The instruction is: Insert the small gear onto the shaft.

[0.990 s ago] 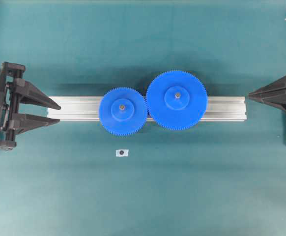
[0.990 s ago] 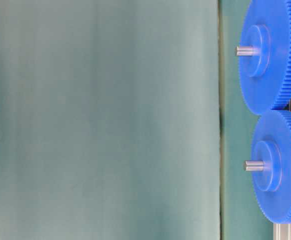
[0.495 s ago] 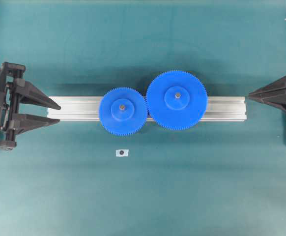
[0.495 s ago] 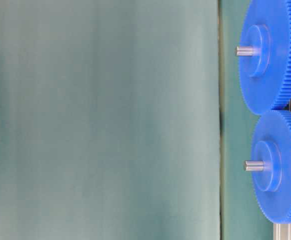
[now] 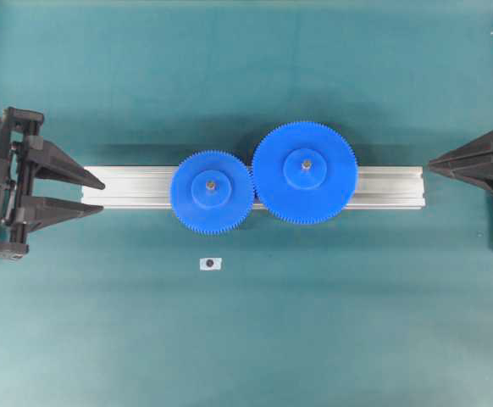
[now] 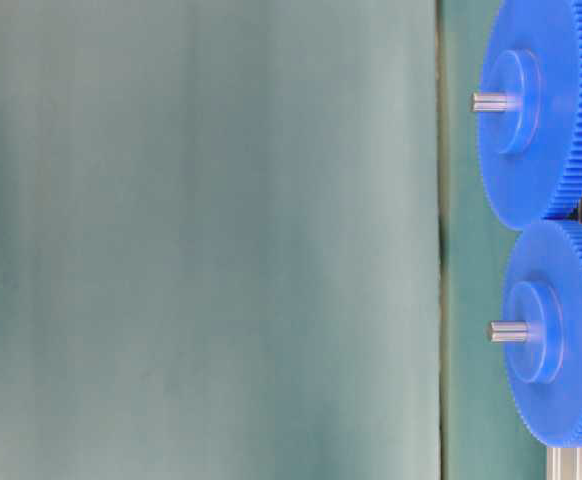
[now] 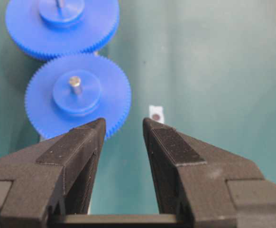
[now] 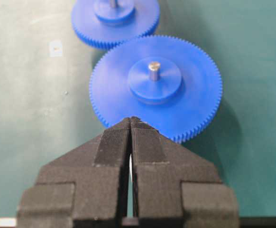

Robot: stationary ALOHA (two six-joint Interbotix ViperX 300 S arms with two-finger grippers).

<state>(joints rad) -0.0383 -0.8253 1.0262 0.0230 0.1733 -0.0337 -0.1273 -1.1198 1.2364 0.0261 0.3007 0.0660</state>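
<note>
Larger blue gear [image 5: 304, 172] seated on its own metal pin, directly ahead of the closed right-side jaws. Aluminium rail [image 5: 390, 187] lies flat between both sets of jaws. Small white tag [image 5: 210, 264], dark dot, on teal surface [image 5: 246, 339], ahead of the parted left-side jaws.

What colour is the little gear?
Bright blue: the small toothed plastic gear shows best in the overhead view.

No change observed across the interval. The small blue plastic fine-toothed gear [image 5: 212, 192] sits on its metal shaft [image 5: 210, 182] exactly as before, and neither black gripper shows any shift in position or opening.
</note>
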